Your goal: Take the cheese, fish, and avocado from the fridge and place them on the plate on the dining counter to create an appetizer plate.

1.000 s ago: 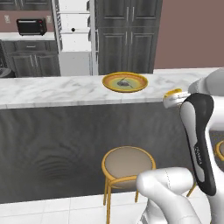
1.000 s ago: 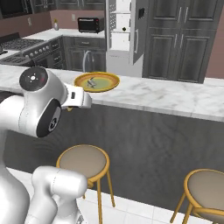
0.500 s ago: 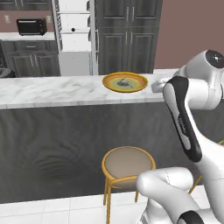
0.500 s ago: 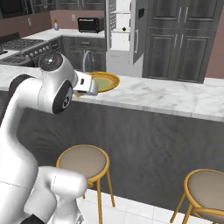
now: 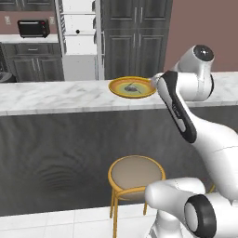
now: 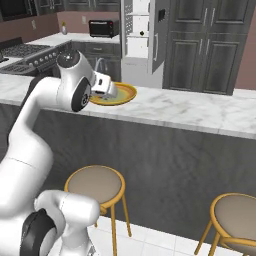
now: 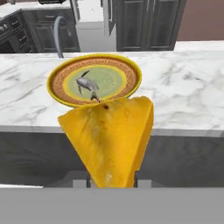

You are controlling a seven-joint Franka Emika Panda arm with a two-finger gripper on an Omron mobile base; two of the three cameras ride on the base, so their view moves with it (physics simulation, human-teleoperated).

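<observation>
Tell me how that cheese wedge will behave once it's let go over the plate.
The cheese wedge keeps its shape in the claw, so probably stiff. Its flat faces suggest it won't roll. It could land on the fish.

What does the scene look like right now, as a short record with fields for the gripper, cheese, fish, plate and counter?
gripper: gripper near the counter's front edge, jaws closed on the cheese
cheese: cheese held in the air, in front of the plate, not yet on it
fish: fish lying in the plate's green centre
plate: plate on the counter, holding the fish
counter: counter white marble over a dark front panel
stools: stool stands on the floor below the counter
</observation>
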